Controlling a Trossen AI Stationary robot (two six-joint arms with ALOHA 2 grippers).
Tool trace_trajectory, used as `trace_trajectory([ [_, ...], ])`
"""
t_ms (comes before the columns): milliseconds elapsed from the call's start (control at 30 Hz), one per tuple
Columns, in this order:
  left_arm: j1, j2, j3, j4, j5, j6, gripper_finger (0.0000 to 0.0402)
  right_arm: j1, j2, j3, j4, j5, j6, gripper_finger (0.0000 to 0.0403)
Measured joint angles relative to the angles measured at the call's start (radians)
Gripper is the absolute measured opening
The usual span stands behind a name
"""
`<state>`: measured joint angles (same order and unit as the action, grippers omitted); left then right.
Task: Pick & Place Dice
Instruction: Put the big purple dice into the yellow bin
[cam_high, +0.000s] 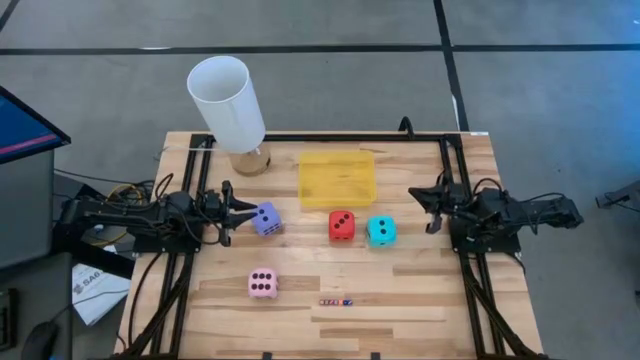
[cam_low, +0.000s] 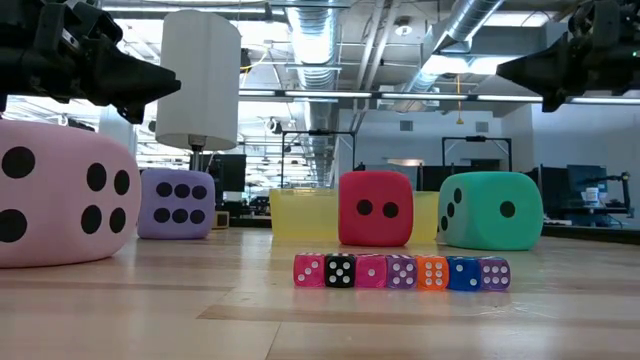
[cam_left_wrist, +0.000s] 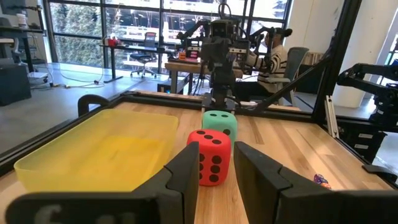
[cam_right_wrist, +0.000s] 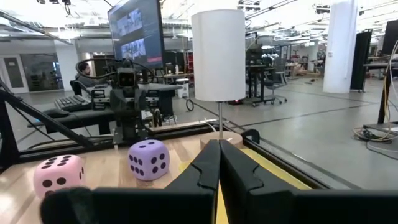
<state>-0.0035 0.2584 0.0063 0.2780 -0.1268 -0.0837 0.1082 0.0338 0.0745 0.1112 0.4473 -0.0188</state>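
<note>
Four soft dice rest on their bottom faces on the wooden table: purple (cam_high: 267, 219), red (cam_high: 341, 225), cyan (cam_high: 381, 230) and pink (cam_high: 263, 284). My left gripper (cam_high: 243, 211) hangs level above the table at the left, just short of the purple die. It is open with a narrow gap (cam_left_wrist: 214, 152) and nothing in it; past its fingers I see the red die (cam_left_wrist: 210, 157) and the cyan one (cam_left_wrist: 219, 122). At the right my right gripper (cam_high: 432, 208) hangs shut (cam_right_wrist: 219, 160) and empty, pointing toward the purple die (cam_right_wrist: 148, 159) and the pink one (cam_right_wrist: 58, 173).
A shallow yellow tray (cam_high: 337, 179) lies behind the red die. A lamp with a white shade (cam_high: 228, 100) stands on a wooden base at the far left. A row of tiny dice (cam_high: 336, 301) lies near the front edge. Black rails (cam_high: 455, 180) frame the table.
</note>
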Motion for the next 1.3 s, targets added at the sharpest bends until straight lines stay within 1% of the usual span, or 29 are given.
trace_trajectory([
  [233,0.000,0.000,0.000,0.000,0.000,0.000,0.0090,0.000,0.000,0.051,0.002,0.000,-0.053,0.0003],
  [367,0.000,0.000,0.000,0.000,0.000,0.000,0.0090,0.000,0.000,0.055,-0.002,0.000,-0.109,0.0003],
  [600,0.000,0.000,0.000,0.005,0.000,0.000,0.0090,0.000,0.000,0.055,-0.074,0.000,-0.089,0.0003],
  [833,0.000,0.000,0.000,0.161,0.000,0.000,0.0090,0.000,0.000,0.055,-0.090,0.025,-0.089,0.0003],
  [967,0.000,0.007,0.000,0.269,-0.023,-0.018,0.0090,0.000,0.000,0.055,-0.101,0.027,-0.109,0.0003],
  [1067,-0.004,0.052,0.001,0.311,-0.031,-0.030,0.0090,0.001,0.000,0.055,-0.104,0.027,-0.113,0.0003],
  [1133,-0.005,0.107,0.018,0.305,-0.060,-0.028,0.0087,0.001,0.000,0.055,-0.104,0.028,-0.113,0.0003],
  [1300,-0.005,0.312,0.095,0.306,-0.147,0.004,0.0060,0.001,0.000,0.055,-0.104,0.030,-0.120,0.0003],
])
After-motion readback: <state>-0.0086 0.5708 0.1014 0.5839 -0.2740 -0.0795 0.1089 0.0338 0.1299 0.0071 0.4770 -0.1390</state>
